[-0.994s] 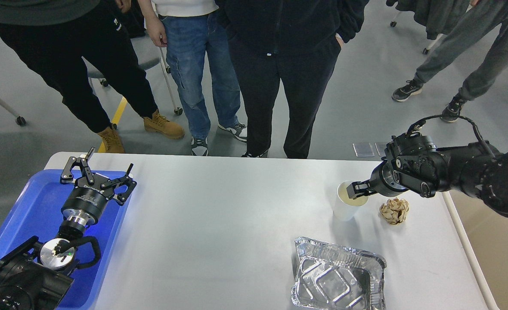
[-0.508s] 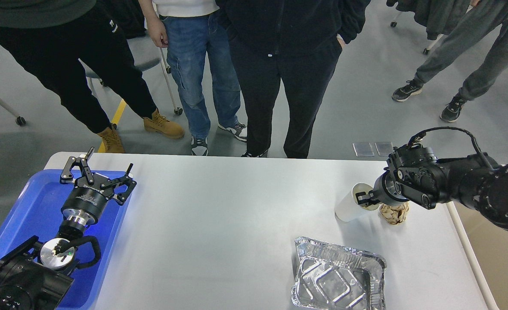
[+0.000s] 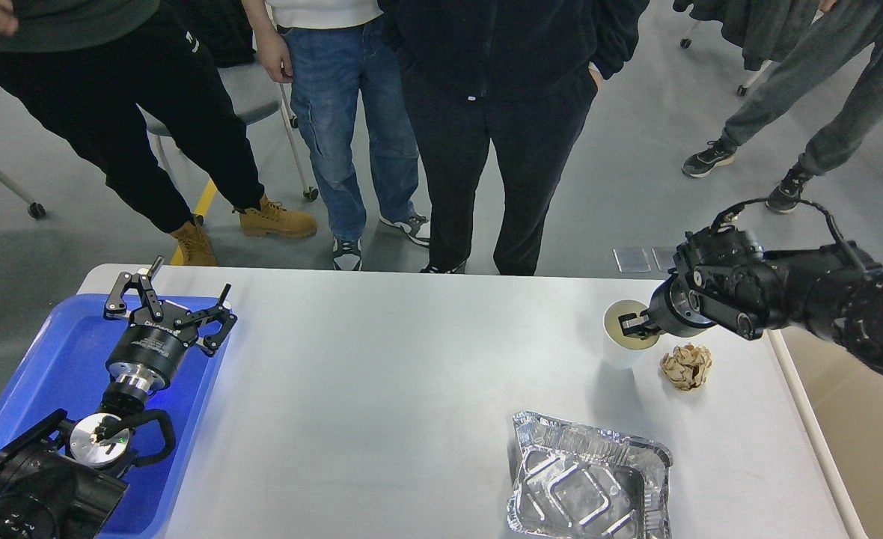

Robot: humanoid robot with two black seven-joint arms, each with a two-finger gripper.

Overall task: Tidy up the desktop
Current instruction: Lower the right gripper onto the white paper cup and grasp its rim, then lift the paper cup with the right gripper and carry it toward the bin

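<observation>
The white-grey desktop (image 3: 382,389) fills the middle of the head view. My right gripper (image 3: 631,326) is shut on the rim of a white paper cup (image 3: 619,350), one finger inside the cup, holding it upright near the desktop's far right. A crumpled beige paper ball (image 3: 686,366) lies just right of the cup. A crinkled foil tray (image 3: 587,486) lies at the front right. My left gripper (image 3: 170,308) is open and empty above the blue tray (image 3: 52,359) at the left.
A beige bin (image 3: 860,442) stands beyond the desktop's right edge. Several people stand close along the far edge. A chair on castors is behind them at the left.
My right gripper tilted the cup toward the paper ball, then brought it upright again, a little right of and farther back than a second ago. The left arm has not moved.
</observation>
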